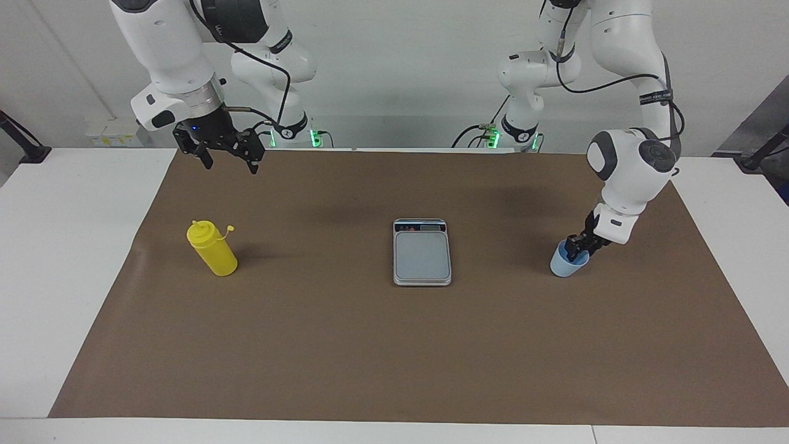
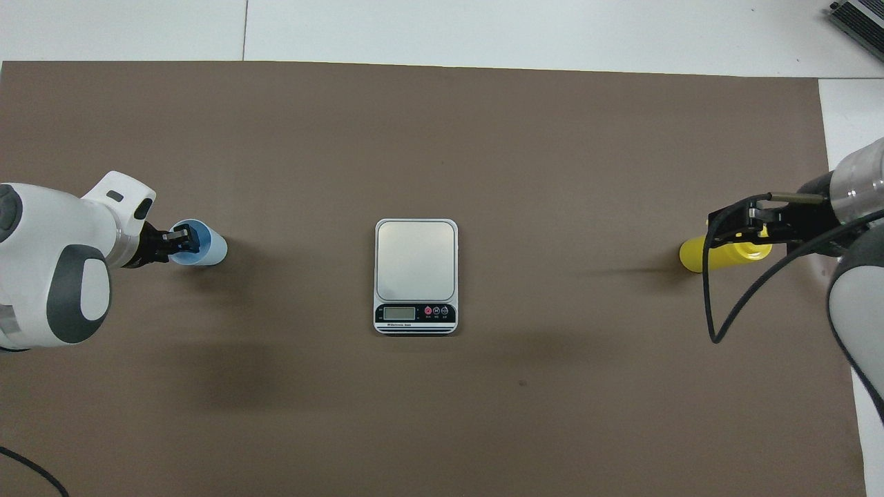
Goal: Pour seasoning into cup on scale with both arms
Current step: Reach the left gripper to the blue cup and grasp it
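The light blue cup [image 1: 564,265] stands on the brown mat toward the left arm's end of the table, also in the overhead view [image 2: 210,248]. My left gripper [image 1: 577,246] is down at the cup's rim on the side toward the left arm's end [image 2: 181,241]. The yellow seasoning bottle [image 1: 212,250] stands upright toward the right arm's end, its small cap hanging open. My right gripper [image 1: 229,165] is open and empty, high in the air; from overhead [image 2: 737,233] it covers part of the bottle [image 2: 693,254]. The scale [image 1: 422,253] lies bare at mid-table [image 2: 416,266].
A brown mat [image 1: 370,357] covers most of the white table [image 1: 61,277]. The scale's display strip faces the robots. A grey device corner [image 2: 860,17] shows at the table's edge farthest from the robots.
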Available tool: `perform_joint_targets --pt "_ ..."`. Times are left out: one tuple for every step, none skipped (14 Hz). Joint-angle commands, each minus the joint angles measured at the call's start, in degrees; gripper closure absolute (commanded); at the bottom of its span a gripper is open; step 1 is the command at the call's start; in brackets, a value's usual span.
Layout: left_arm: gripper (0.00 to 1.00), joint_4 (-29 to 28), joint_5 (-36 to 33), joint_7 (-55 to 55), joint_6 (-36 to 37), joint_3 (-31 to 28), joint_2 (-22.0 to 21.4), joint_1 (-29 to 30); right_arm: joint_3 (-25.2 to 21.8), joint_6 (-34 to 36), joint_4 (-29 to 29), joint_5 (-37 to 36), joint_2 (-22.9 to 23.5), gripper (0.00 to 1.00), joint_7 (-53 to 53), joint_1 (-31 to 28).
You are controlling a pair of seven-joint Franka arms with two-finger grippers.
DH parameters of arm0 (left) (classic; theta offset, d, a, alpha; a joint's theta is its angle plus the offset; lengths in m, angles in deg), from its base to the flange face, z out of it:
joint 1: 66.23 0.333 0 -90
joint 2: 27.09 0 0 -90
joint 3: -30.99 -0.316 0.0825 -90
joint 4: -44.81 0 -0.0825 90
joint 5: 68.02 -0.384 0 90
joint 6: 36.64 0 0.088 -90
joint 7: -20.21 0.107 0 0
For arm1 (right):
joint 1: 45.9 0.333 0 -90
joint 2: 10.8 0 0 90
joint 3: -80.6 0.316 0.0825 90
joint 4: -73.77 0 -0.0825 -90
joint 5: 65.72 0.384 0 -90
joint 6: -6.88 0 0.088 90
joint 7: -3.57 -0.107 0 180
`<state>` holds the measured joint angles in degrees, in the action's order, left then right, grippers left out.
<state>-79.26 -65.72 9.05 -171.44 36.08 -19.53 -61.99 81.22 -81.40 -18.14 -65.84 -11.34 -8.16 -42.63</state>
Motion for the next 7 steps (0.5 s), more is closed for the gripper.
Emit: perform_joint_targets --pt "1.0 2.8 -0.1 2.3 2.9 -0.7 0.4 -0.5 0.1 -0.7 -1.7 -0.4 -1.5 0.0 1.4 -0.5" --pt "1.0 5.6 -0.1 2.3 5.9 -0.7 0.6 -0.5 0.1 -0.7 -1.7 -0.4 -1.5 0.0 1.4 -0.5" --pt "1.0 8.5 -0.1 2.2 9.0 -0.7 0.5 -0.6 0.1 -0.7 -1.7 -0.4 -1.5 0.0 1.4 -0.5" --pt "1.0 11.7 -0.1 2.3 12.8 -0.6 0.4 -0.6 0.1 -0.7 -1.7 -0.4 -1.5 0.0 1.4 -0.5" --pt "1.0 14.9 -0.1 2.1 17.2 -0.5 -0.1 -0.7 0.1 -0.7 -1.7 -0.4 -1.5 0.0 1.4 -0.5" --pt "1.0 17.4 -0.1 1.9 20.9 -0.4 -0.3 -1.7 0.1 -0.7 -1.8 -0.4 -1.5 0.0 1.4 -0.5" --pt "1.0 20.2 -0.1 1.7 24.7 -0.5 -0.3 -2.8 0.1 -0.7 -1.7 -0.4 -1.5 0.0 1.4 -0.5"
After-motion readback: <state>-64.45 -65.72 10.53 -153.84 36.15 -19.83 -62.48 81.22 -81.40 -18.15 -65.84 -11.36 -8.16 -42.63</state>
